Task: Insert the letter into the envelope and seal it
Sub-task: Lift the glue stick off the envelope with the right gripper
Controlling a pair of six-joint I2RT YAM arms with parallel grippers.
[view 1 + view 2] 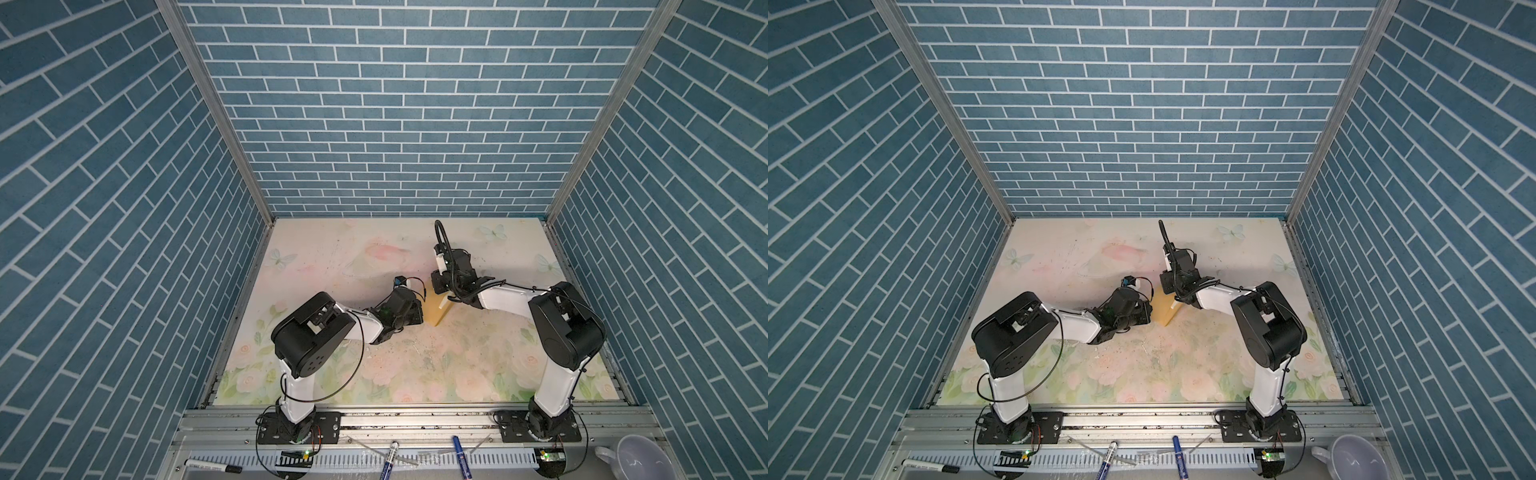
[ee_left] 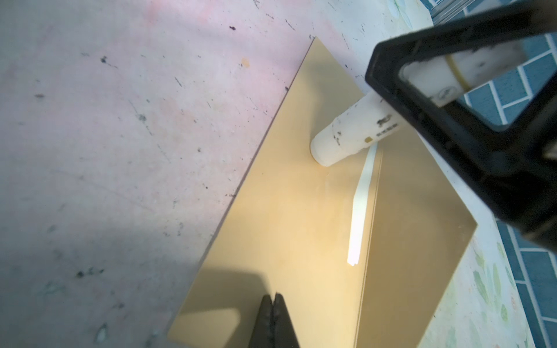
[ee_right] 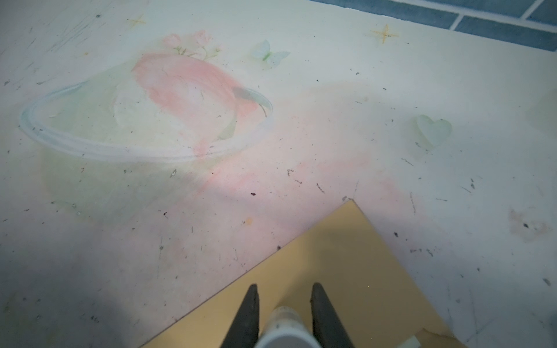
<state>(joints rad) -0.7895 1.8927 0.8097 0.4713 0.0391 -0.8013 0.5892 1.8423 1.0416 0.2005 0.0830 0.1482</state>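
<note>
The envelope (image 1: 435, 311) (image 1: 1165, 311) lies flat on the flowered worktop (image 1: 374, 257), in the gap between the two arms. The right tool (image 3: 284, 289) is gripping a white stick (image 3: 284, 331) (image 2: 346, 138) between its dark fingers (image 3: 248, 313), and the stick's blunt end sits down on the envelope's (image 2: 286, 226) tan face, close to its far corner. Just beside the stick, a thin pale sliver of the letter (image 2: 360, 211) shows along the crease where the opened flap (image 2: 416, 241) joins the envelope's body; the rest of the sheet is hidden. The left tool (image 2: 272, 298) is closed, tips together with nothing between them, over the envelope's near edge. I cannot tell whether it presses on the paper.
</note>
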